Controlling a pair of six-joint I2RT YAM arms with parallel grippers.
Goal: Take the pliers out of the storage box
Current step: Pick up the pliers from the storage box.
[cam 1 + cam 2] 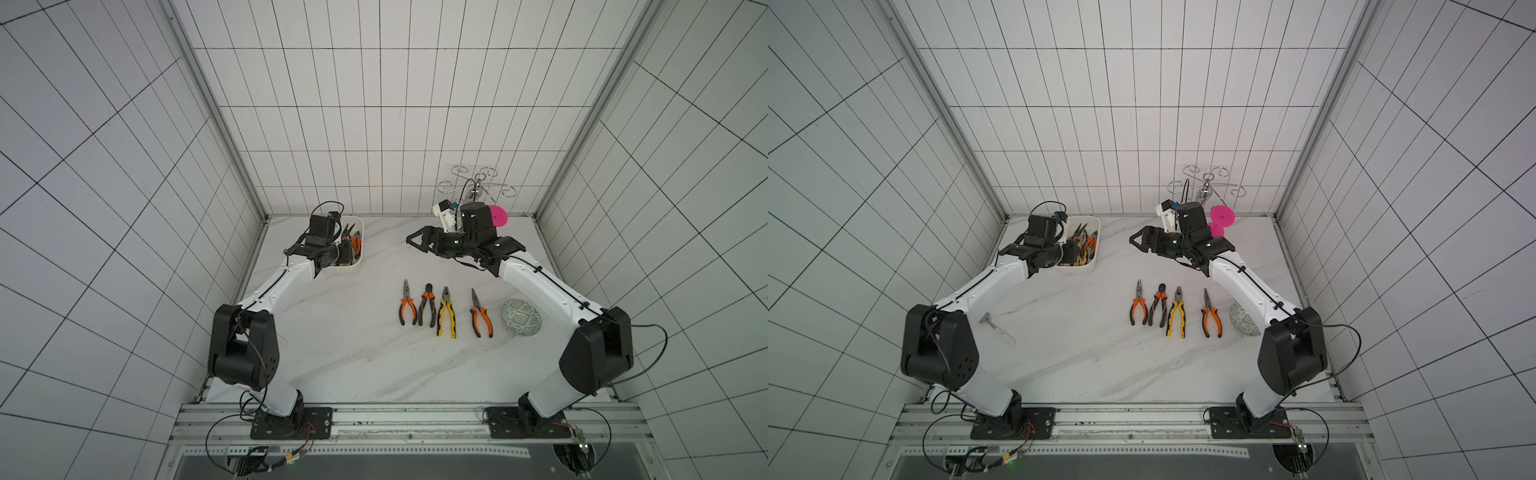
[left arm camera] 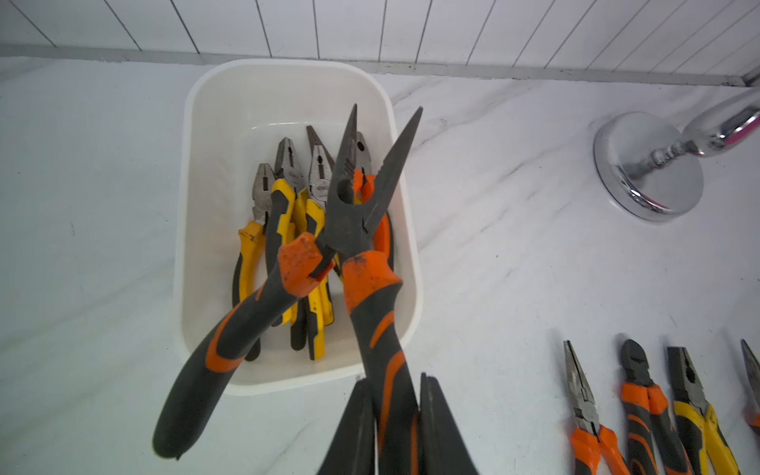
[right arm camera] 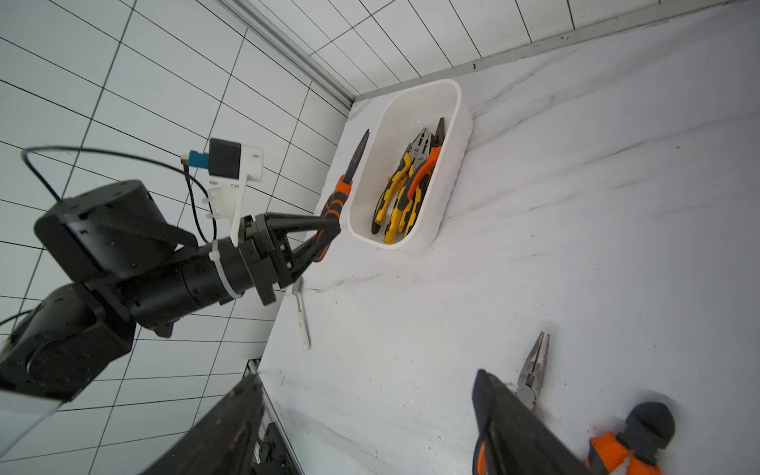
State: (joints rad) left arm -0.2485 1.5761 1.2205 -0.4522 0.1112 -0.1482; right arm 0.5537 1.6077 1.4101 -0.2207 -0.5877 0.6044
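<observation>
Orange-handled long-nosed pliers (image 2: 362,214) hang above the storage box (image 2: 197,205), one handle clenched in the left pincer (image 2: 395,384); the right pincer (image 1: 410,240) gapes empty, well apart.

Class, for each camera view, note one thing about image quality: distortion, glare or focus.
In both top views, wide-angle perspective splays the wall tiles; lighting is even, shadows faint. Left wrist view: glare on the chrome stand base, held pliers slightly soft. Right wrist view: right gripper dark and blurred.
</observation>
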